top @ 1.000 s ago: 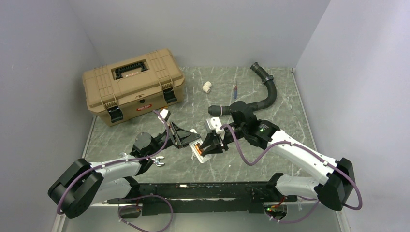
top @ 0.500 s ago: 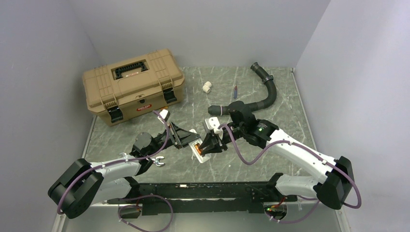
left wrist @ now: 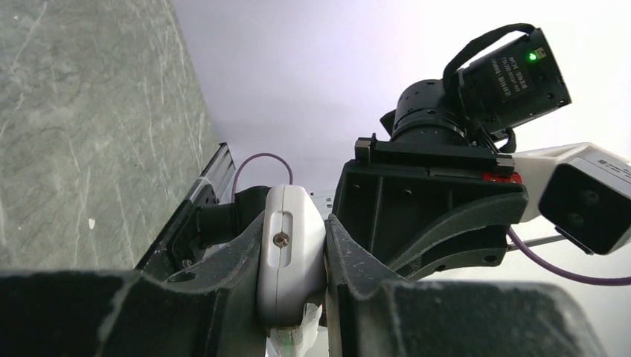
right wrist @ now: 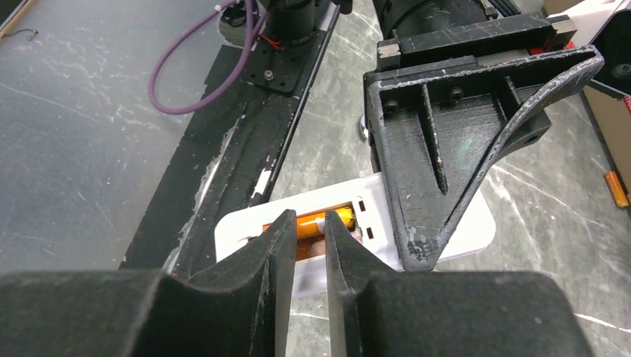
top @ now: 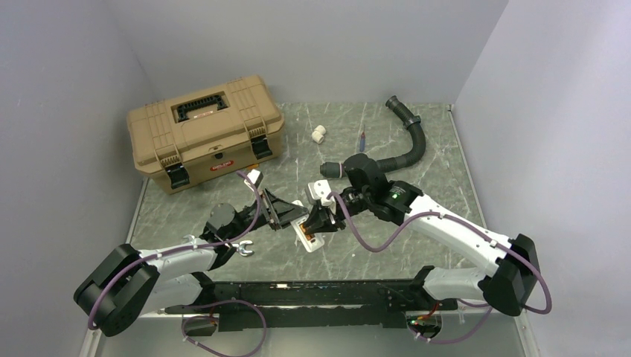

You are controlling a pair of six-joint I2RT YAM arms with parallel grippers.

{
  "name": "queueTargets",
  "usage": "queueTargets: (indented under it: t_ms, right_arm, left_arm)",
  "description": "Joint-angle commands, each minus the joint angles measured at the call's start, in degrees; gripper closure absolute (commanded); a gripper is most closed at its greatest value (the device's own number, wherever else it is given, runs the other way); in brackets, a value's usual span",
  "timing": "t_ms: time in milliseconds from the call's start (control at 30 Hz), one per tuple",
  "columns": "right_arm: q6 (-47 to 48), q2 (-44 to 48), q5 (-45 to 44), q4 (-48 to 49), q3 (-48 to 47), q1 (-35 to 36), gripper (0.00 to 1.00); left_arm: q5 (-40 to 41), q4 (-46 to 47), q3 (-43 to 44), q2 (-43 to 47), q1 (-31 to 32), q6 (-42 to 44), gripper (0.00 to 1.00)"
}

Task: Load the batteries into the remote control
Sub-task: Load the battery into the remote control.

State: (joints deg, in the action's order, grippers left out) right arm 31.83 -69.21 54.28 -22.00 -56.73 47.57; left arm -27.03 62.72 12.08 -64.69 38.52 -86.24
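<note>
The white remote control (top: 307, 230) is held high over the table, back side up, and my left gripper (top: 292, 216) is shut on one end of it. In the left wrist view its rounded end (left wrist: 290, 245) sits clamped between the left gripper's (left wrist: 292, 260) two fingers. An orange battery (right wrist: 338, 220) lies in the open recess of the remote control (right wrist: 461, 230). My right gripper (right wrist: 306, 223) hovers right over that recess, jaws a narrow gap apart with nothing between them. A second orange battery (right wrist: 615, 189) lies on the table near the toolbox.
A tan toolbox (top: 202, 130) stands at the back left. A white pipe fitting (top: 318, 134), a red-and-blue stick (top: 362, 140) and a black corrugated hose (top: 408, 145) lie behind the arms. A silver wrench (top: 239, 249) rests by the left arm, near the black base rail (top: 312, 294).
My right gripper has edged left over the remote's recess and its jaws have narrowed slightly. The left arm and remote have held still.
</note>
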Motion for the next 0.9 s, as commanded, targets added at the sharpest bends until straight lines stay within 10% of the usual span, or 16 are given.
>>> queueTargets:
  t_ms: [0, 433, 867]
  right_arm:
    - [2.98, -1.92, -4.63, -4.18, -1.65, 1.09, 0.78]
    - [-4.39, 3.65, -4.24, 3.88, -0.52, 1.23, 0.78]
    - [-24.02, 12.60, -36.55, 32.23, 11.92, -0.07, 0.63]
  left_arm:
    - [0.58, 5.78, 1.73, 2.36, 0.46, -1.30, 1.00]
    - [0.95, -0.19, 1.20, 3.37, 0.45, 4.36, 1.00]
    - [3.98, -45.93, 7.07, 26.86, -6.45, 20.45, 1.00]
